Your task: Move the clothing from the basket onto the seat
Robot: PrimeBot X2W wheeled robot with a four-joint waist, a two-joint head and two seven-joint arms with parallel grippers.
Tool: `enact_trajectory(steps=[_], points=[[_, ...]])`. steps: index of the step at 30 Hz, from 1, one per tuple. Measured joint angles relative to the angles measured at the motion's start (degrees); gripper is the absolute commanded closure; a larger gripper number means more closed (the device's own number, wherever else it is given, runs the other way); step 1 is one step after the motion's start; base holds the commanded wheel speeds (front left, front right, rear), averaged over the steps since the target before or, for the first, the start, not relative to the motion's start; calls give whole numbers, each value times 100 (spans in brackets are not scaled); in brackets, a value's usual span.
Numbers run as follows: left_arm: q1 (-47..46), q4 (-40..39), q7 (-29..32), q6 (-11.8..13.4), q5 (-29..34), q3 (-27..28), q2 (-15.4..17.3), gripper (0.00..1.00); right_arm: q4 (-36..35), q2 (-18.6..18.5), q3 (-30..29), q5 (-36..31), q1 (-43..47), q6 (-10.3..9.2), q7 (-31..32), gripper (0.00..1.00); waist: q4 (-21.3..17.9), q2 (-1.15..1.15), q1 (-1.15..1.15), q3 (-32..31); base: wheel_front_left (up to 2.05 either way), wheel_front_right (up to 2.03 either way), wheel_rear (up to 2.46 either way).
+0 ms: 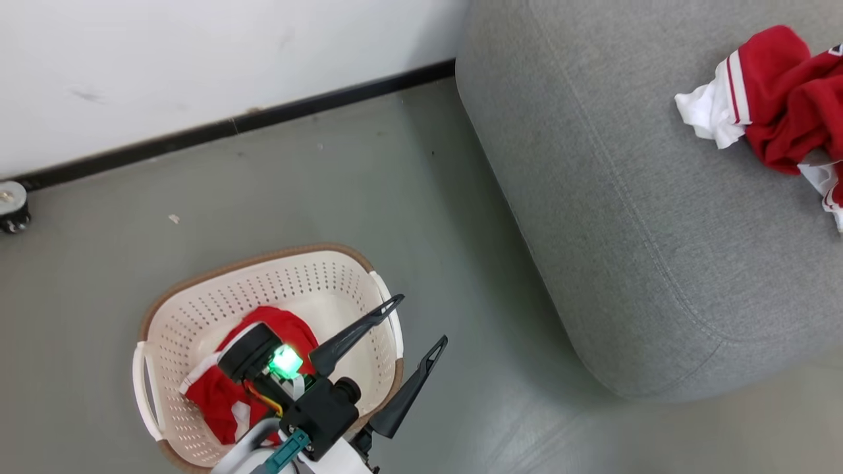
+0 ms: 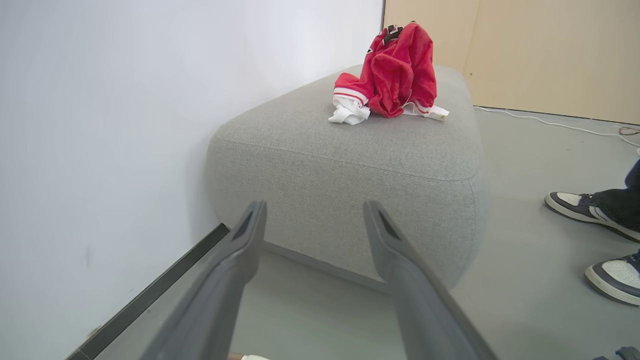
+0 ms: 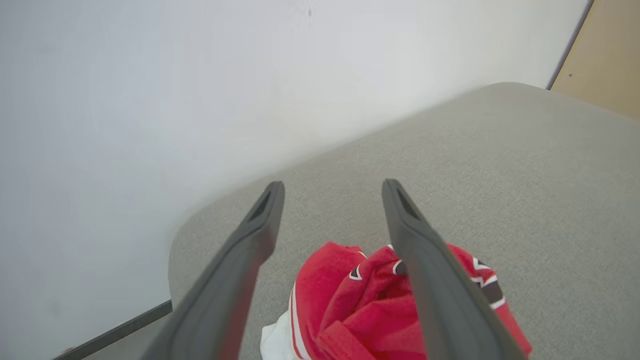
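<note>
Head view, left gripper: the left gripper, with two long dark fingers, has its jaws spread wide and empty over the basket's right rim.
Head view, basket: the oval cream-white perforated plastic basket with a brown rim stands on the grey floor under the jaws.
Head view, clothing in basket: a red-and-white fabric garment lies on the basket bottom behind the fingertips, partly hidden by the wrist.
Head view, seat: the large grey upholstered seat lies ahead of the fingertips, apart from the basket, with a crumpled red sports garment on top.
Left wrist view: the left gripper is parted and points at the seat. The crumpled red sports garment sits beyond and above the tips, and a person's shoes are off to the right.
Right wrist view: the right gripper has its jaws wide and grips nothing, above the crumpled red sports garment on the seat.
Writing: black-and-white marks on the garment, unreadable.
</note>
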Motion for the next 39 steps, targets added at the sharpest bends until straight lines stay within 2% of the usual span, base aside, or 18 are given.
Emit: enact_trajectory(steps=[12,21,29,39], points=[[296,48,1,5,-9,115,-169,0,-604,325,463,118,22,0,-369,0,66,0,0,-495,0,0,0],[561,73,1,7,-25,179,-337,0,-1149,614,1127,316,324,0,-387,0,150,0,0,-885,0,0,0],[720,67,1,11,-113,322,-448,0,-2191,742,1782,683,768,0,-392,0,237,0,0,-1203,0,0,0],[1001,53,1,58,-160,468,-553,0,-3247,770,2904,1182,1872,0,-392,0,406,0,0,-1589,0,0,0]])
